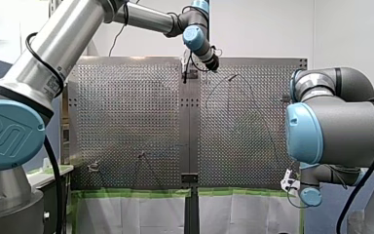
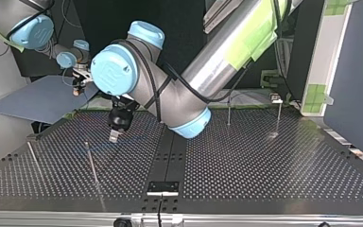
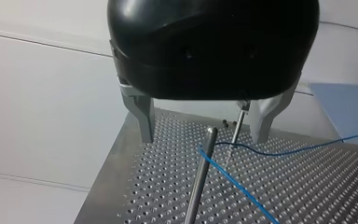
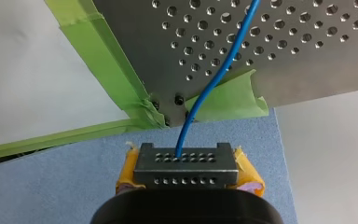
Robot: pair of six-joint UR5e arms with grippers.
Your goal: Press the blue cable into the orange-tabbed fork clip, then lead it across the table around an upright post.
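Note:
The blue cable [image 3: 242, 190] runs over the perforated table [image 3: 317, 196] and bends around an upright metal post [image 3: 199, 182]. My left gripper [image 3: 203, 139], black with metal fingers [image 3: 143, 119], hangs open just above that post, one finger on each side of it. In the top view my left gripper [image 2: 115, 135] hovers over the faint blue cable [image 2: 127, 140]. Off the table's taped corner, my right gripper [image 4: 186, 179] with yellow pads [image 4: 127, 173] is shut on a black perforated block [image 4: 186, 167]; the blue cable [image 4: 214, 84] leaves that block. I cannot make out the fork clip.
A second thin post [image 3: 237, 128] stands just beyond the first one. More posts [image 2: 92, 163] [image 2: 228, 111] [image 2: 279, 116] rise from the table. Green tape [image 4: 98, 65] lines the table edge, with a blue mat [image 4: 51, 186] beneath my right gripper.

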